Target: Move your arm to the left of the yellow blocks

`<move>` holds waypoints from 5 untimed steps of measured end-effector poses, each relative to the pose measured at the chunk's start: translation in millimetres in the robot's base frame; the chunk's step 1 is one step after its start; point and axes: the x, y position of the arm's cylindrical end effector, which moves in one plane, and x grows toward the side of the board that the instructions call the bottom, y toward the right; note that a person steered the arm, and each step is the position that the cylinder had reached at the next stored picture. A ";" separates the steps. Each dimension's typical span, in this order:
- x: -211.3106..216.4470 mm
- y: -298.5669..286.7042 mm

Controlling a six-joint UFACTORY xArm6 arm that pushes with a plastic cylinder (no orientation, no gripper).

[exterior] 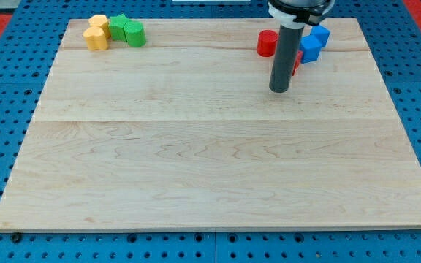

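Observation:
Two yellow blocks sit at the view's top left: one yellow block (99, 23) by the board's top edge, the other yellow block (95, 37) just below it. A green star-like block (118, 25) and a green cylinder (134, 33) touch them on the right. My tip (279, 89) stands far to the right of the yellow blocks, just below a red cylinder (267, 43).
Two blue blocks (314, 42) lie right of the rod at the view's top right, with a second red block (297, 61) partly hidden behind the rod. The wooden board (210, 168) lies on a blue pegboard table.

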 end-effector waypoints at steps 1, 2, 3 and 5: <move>-4.3 -72.7; -14.7 -176.7; -30.0 -283.3; -61.0 -413.0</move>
